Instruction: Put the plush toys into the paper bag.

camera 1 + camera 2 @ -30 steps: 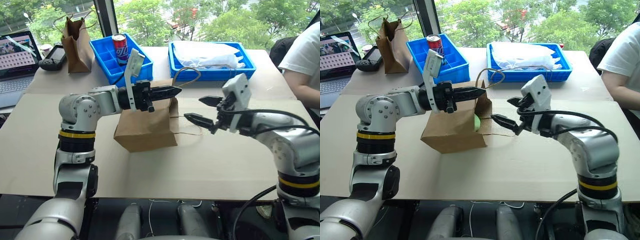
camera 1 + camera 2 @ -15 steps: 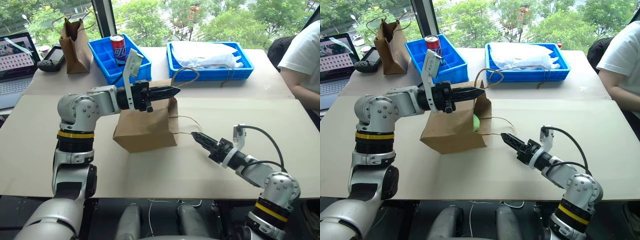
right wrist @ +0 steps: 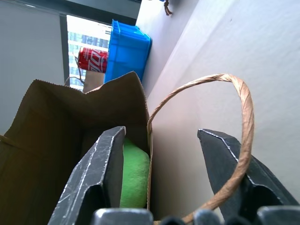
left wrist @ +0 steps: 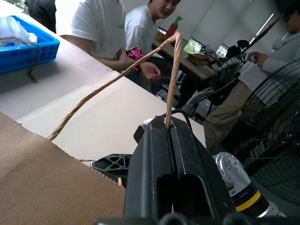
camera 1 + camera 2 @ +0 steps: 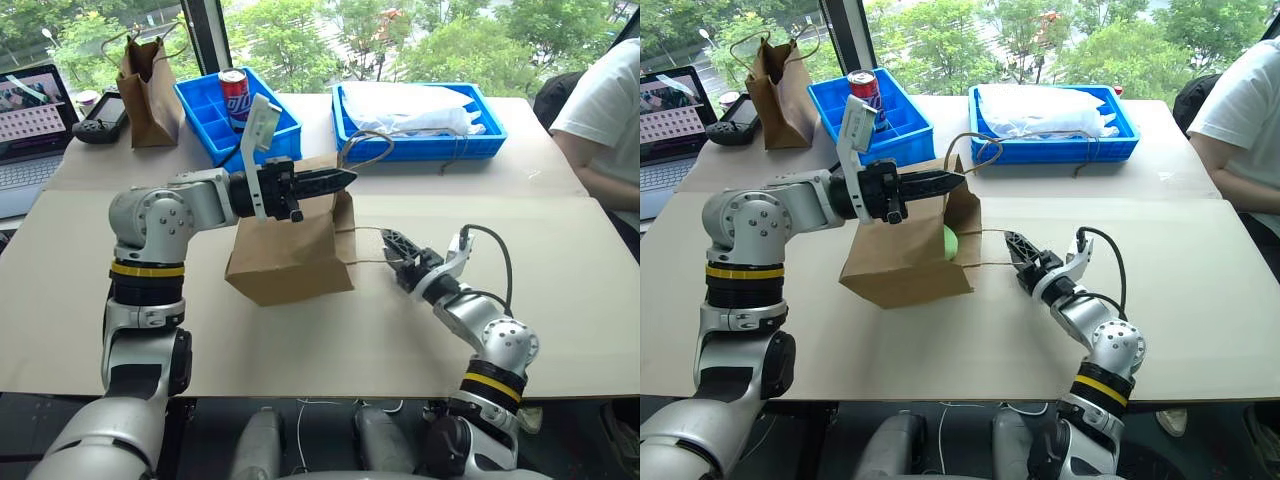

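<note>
beige table (image 5: 300,330), windows behind; left tool (image 5: 345,180) clamped on paper bag (image 5: 290,255) handle; right tool (image 5: 392,247) apart.

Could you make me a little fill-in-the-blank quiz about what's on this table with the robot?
1. The left gripper is shut on the paper bag's upper twine ____.
2. Inside the bag's open mouth lies a plush toy coloured ____.
3. The soda can stands in a tray coloured ____.
4. The right gripper has its jaws ____, on either side of the bag's lower handle.

Missing words: handle; green; blue; open
</note>
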